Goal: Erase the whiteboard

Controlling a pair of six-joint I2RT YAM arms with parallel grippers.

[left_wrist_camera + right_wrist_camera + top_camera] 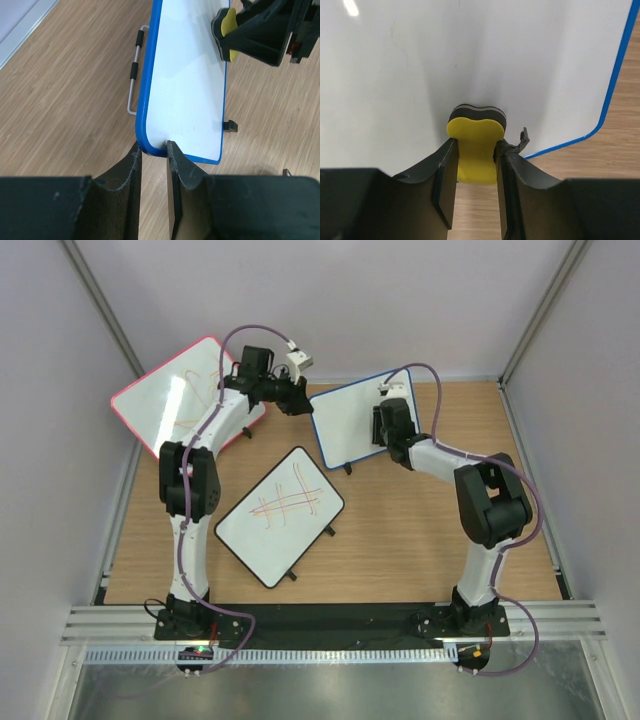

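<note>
The whiteboard (350, 425) has a blue frame and rounded corners and stands tilted at the back middle of the wooden table. Its white surface (187, 75) shows no marks. My left gripper (301, 402) is at its left corner; in the left wrist view the gripper (152, 146) is shut on the blue frame, one finger on the left and one on the right. My right gripper (384, 427) is shut on a yellow eraser (476, 131) with a dark felt side pressed to the board (470, 50) near its lower right corner. The eraser also shows in the left wrist view (227, 30).
A larger pink-framed board (185, 390) with orange marks leans at the back left, under my left arm. A black-framed board (280, 512) with crossed lines lies in the middle. A wire stand (132, 75) sticks out beside the blue board. Walls close in on three sides.
</note>
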